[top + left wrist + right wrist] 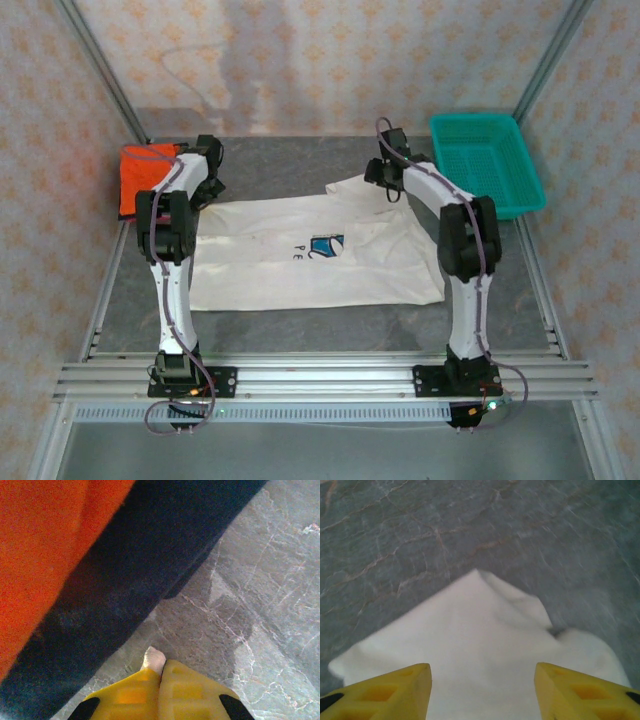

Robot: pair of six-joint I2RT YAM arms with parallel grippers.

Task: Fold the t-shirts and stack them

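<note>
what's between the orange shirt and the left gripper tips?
In the left wrist view: the navy t-shirt, then bare grey table up to the left gripper, shut on a bit of the white t-shirt.

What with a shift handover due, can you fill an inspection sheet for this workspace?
Surface: grey marbled tabletop.
Job's things: white printed cloth t-shirt spread out mid-table; bright orange cloth shirt far left, dark navy cloth shirt beside it.
Clutter: teal plastic mesh basket, far right.
Grippers: left gripper shut on a white t-shirt corner; right gripper open over another corner.
Cables: purple cables run along the left arm and right arm.
Surroundings: patterned walls, aluminium frame rails.
</note>
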